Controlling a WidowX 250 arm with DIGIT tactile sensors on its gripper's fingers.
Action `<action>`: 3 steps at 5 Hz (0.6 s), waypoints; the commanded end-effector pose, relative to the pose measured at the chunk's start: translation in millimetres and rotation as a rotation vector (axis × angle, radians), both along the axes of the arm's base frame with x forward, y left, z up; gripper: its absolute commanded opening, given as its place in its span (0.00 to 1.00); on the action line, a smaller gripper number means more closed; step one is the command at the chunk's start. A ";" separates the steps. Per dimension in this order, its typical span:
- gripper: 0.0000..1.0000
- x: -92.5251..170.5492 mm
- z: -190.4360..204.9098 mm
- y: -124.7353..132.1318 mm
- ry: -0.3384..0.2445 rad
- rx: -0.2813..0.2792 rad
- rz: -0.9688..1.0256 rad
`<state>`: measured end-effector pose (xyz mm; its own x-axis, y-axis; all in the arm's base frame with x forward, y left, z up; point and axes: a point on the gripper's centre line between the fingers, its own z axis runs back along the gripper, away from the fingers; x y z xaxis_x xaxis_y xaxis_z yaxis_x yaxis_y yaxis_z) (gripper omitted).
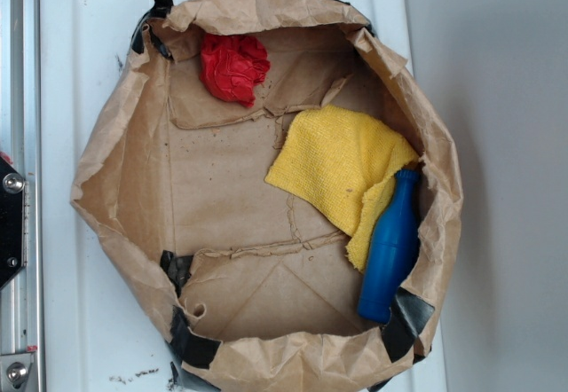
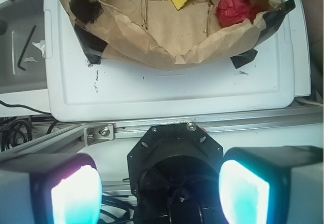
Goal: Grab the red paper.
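The red paper [image 1: 232, 66] is a crumpled wad lying inside a wide brown paper bag [image 1: 120, 179], at its far left corner. In the wrist view the red paper [image 2: 236, 10] shows at the top right, behind the bag's rim [image 2: 167, 57]. My gripper [image 2: 159, 193] hangs open well outside the bag, above the robot's black base, with nothing between its glowing fingers [image 2: 76, 196]. The exterior view does not show the gripper.
A yellow cloth [image 1: 342, 166] and a blue bottle [image 1: 392, 246] lie in the bag's right half. The bag sits on a white board [image 1: 80, 55]. A metal rail [image 2: 243, 125] and black base mount [image 2: 174, 150] lie below the board. An Allen key [image 2: 25, 46] rests left.
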<state>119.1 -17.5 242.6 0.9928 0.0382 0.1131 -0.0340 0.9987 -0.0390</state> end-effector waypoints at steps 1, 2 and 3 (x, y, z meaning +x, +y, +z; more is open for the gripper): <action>1.00 0.0 0.0 0.0 0.000 0.000 0.000; 1.00 50.0 -1.8 -5.0 -0.025 -0.083 0.110; 1.00 99.8 -7.6 -11.2 -0.097 -0.146 0.203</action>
<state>214.7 -34.1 218.9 0.9594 0.2488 0.1330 -0.2215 0.9563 -0.1906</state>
